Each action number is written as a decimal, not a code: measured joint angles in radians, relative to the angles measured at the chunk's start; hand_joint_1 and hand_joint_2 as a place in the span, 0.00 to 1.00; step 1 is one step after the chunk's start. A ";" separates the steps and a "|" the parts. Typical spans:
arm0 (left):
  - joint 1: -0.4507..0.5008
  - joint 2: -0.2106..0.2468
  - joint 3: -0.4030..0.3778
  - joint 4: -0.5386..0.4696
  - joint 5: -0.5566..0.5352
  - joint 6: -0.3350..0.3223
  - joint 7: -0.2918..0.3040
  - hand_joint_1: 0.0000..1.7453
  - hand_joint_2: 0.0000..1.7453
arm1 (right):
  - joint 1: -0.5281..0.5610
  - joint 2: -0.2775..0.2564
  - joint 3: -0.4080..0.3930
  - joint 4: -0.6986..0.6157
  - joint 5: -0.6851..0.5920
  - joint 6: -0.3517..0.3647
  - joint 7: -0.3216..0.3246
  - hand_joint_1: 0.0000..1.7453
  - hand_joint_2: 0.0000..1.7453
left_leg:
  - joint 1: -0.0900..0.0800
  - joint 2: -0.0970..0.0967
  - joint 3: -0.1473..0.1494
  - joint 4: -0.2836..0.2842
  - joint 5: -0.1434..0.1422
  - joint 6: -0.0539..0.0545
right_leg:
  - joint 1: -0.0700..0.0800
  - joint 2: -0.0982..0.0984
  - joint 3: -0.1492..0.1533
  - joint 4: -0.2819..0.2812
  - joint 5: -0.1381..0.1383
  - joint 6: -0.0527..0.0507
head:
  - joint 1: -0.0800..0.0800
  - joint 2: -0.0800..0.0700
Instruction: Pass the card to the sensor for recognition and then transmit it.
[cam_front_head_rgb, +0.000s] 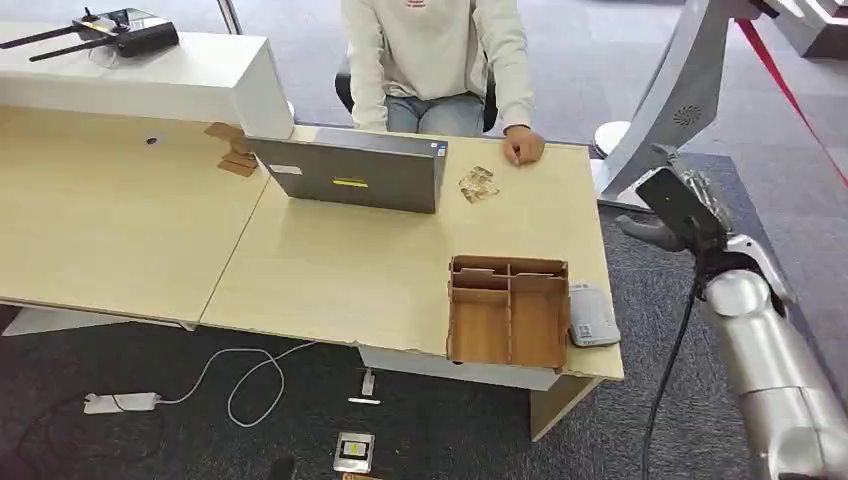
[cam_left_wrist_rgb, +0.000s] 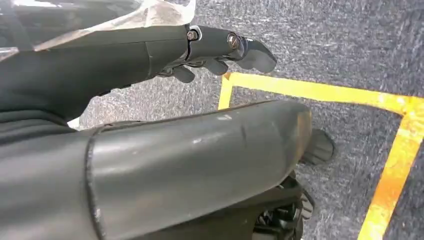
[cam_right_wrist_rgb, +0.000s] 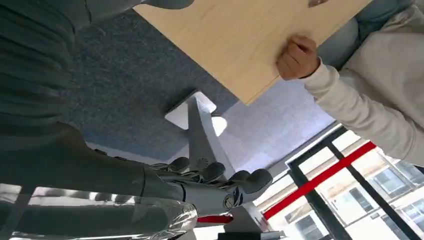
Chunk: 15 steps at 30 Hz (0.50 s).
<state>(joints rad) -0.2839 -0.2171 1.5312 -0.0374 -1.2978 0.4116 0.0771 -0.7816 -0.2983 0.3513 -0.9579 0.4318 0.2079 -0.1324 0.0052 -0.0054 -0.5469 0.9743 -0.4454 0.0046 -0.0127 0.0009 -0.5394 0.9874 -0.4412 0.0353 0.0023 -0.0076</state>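
The right hand (cam_front_head_rgb: 703, 200) hangs in the air off the desk's (cam_front_head_rgb: 340, 270) right end, well apart from everything on it. In the right wrist view its fingers (cam_right_wrist_rgb: 216, 173) are loosely curved and apart with nothing between them, so it looks empty. The left hand (cam_left_wrist_rgb: 220, 47) hangs by the robot's side above grey carpet, its fingers loosely extended and holding nothing, probably because this job falls to the other arm. The card cannot be picked out with certainty. A small patterned flat piece (cam_front_head_rgb: 478, 184) lies on the desk between the laptop (cam_front_head_rgb: 350, 172) and the seated person's fist (cam_front_head_rgb: 523, 148), and it may be the card, set there within the person's reach. Nothing like a card shows in the wooden box (cam_front_head_rgb: 508, 310). A flat grey device, likely the sensor (cam_front_head_rgb: 593, 315), sits against the box's right side at the near right corner, on the side the right arm would come in from. Judging by this layout, the task has barely begun: the card must be taken up first, and a thin piece lying flat on the wood may be awkward to lift.
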 joint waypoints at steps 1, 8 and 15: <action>-0.001 0.000 0.000 0.000 -0.002 -0.003 0.000 0.00 0.00 | 0.007 -0.005 -0.004 -0.008 -0.005 0.004 0.000 0.00 1.00 | 0.000 0.000 0.000 0.000 0.000 0.000 | 0.000 0.000 0.000 0.000 0.000 0.000 | 0.000 0.000; -0.003 -0.001 0.000 -0.001 0.000 -0.024 0.006 0.00 0.00 | 0.049 -0.040 -0.018 -0.037 -0.022 0.068 -0.001 0.00 1.00 | 0.000 0.000 0.000 0.000 0.000 0.000 | 0.000 0.000 0.000 0.000 0.000 0.000 | 0.000 0.000; -0.004 -0.002 0.000 -0.002 0.004 -0.035 0.009 0.00 0.00 | 0.072 -0.061 -0.019 -0.051 -0.009 0.104 0.013 0.00 1.00 | 0.000 0.000 0.000 0.000 0.000 0.000 | 0.000 0.000 0.000 0.000 0.000 0.000 | 0.000 0.000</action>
<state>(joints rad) -0.2880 -0.2190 1.5312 -0.0393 -1.2940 0.3765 0.0862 -0.7098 -0.3590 0.3326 -1.0094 0.4227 0.3121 -0.1190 0.0052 -0.0054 -0.5470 0.9742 -0.4455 0.0047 -0.0128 0.0009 -0.5392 0.9874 -0.4412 0.0353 0.0023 -0.0076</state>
